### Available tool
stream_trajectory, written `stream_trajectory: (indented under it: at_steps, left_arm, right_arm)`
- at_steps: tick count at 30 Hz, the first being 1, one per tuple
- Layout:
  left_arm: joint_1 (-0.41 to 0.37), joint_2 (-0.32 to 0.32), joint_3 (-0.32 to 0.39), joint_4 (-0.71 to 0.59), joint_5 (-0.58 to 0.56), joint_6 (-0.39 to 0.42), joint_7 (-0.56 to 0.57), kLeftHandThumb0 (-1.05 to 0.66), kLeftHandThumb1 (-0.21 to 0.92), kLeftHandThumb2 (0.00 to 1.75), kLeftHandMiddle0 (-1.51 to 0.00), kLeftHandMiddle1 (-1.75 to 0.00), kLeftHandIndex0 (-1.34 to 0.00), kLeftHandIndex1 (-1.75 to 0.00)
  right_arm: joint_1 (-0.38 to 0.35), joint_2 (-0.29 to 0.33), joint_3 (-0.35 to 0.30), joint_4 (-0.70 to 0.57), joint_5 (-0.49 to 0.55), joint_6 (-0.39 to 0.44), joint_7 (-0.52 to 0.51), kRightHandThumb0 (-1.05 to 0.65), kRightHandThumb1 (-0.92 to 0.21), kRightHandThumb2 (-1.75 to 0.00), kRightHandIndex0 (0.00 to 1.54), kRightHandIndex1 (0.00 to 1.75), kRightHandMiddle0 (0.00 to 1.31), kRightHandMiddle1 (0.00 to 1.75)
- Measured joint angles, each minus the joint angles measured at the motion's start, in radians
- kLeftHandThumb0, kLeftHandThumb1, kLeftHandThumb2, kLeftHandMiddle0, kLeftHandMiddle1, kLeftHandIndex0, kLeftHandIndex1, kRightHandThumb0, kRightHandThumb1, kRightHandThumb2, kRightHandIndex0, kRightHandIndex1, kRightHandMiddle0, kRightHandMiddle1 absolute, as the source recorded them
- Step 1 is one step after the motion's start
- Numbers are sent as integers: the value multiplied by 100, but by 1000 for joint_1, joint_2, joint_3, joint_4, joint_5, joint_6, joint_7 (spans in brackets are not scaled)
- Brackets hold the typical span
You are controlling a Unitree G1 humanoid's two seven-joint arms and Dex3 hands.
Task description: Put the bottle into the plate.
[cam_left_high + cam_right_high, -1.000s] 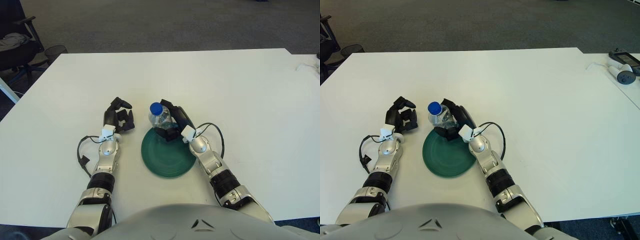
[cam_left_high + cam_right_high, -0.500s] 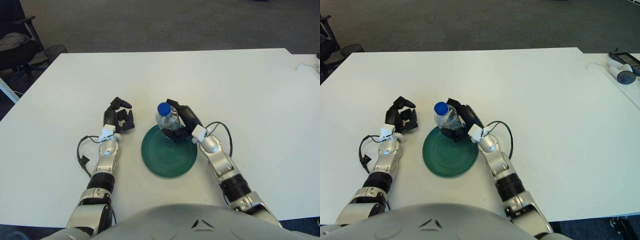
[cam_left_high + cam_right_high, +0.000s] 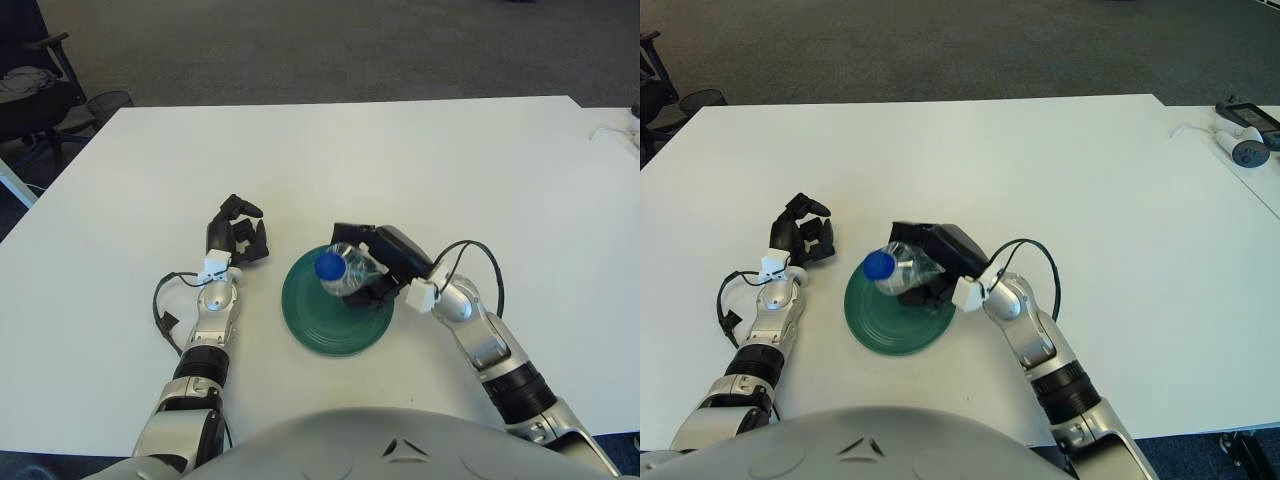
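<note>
Bottle (image 3: 345, 270): lower body lying hidden inside right hand (image 3: 385, 262). Plate (image 3: 330, 325): far rim being covered by both.

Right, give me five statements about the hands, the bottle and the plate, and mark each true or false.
1. The right hand grasps the bottle. True.
2. The bottle stands upright on the table beside the plate. False: it is tilted, its blue cap pointing toward the robot's left, over the green plate.
3. The left hand rests on the table to the left of the plate, holding nothing. True.
4. The plate is red. False: it is dark green.
5. Both hands grip the bottle. False: only the right hand does; the left hand is apart from it.
</note>
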Motion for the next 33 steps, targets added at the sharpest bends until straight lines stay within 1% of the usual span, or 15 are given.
stream_trajectory:
  at_steps: [6, 9, 11, 14, 16, 20, 22, 25, 28, 33]
  left_arm:
    - [-10, 0, 0, 23, -3, -18, -3, -48, 29, 135, -112, -175, -63, -175]
    - [-15, 1, 0, 32, -3, -25, -4, -48, 29, 135, -112, -175, -63, -175]
    - [-18, 1, 0, 37, -3, -28, -5, -48, 29, 135, -112, -175, -63, -175]
    - [-24, 2, 0, 46, -4, -33, -8, -48, 29, 135, -112, -175, -63, -175]
    - [-27, 1, -1, 50, -6, -34, -11, -48, 29, 135, -113, -175, -63, -175]
    - [-30, 2, -1, 55, -7, -38, -11, -48, 28, 135, -112, -175, -63, -175]
    - [-32, 3, -1, 56, -5, -38, -9, -48, 29, 135, -112, -175, -63, -175]
    - [-33, 3, -4, 58, 2, -38, 0, -48, 29, 135, -112, -175, -63, -175]
    - [-34, 3, -6, 60, 6, -38, 5, -48, 29, 135, -112, -175, -63, -175]
    - [-37, 4, -5, 67, 5, -41, 5, -48, 29, 135, -113, -175, -63, -175]
  right_arm:
    - [-8, -50, 15, 0, -63, -70, -3, -10, -41, -112, 114, 175, 85, 175]
    - [-20, -71, 16, 2, -97, -109, -12, -9, -38, -117, 113, 175, 85, 175]
    - [-39, -89, 21, 19, -142, -157, -36, -8, -33, -122, 115, 175, 88, 175]
    - [-80, -107, 33, 80, -217, -235, -103, -7, -30, -125, 116, 175, 90, 175]
    - [-94, -113, 37, 107, -253, -262, -135, -6, -28, -128, 116, 175, 91, 175]
    - [-95, -118, 45, 126, -286, -297, -175, -6, -25, -131, 118, 175, 93, 175]
    - [-94, -121, 51, 133, -299, -310, -191, -6, -24, -132, 118, 175, 91, 175]
    - [-93, -121, 57, 145, -320, -318, -208, -36, -24, -138, 117, 175, 75, 175]
    - [-93, -121, 58, 158, -330, -323, -226, -46, -22, -143, 116, 175, 71, 175]
    - [-95, -118, 58, 178, -350, -327, -266, -51, -20, -146, 117, 175, 71, 175]
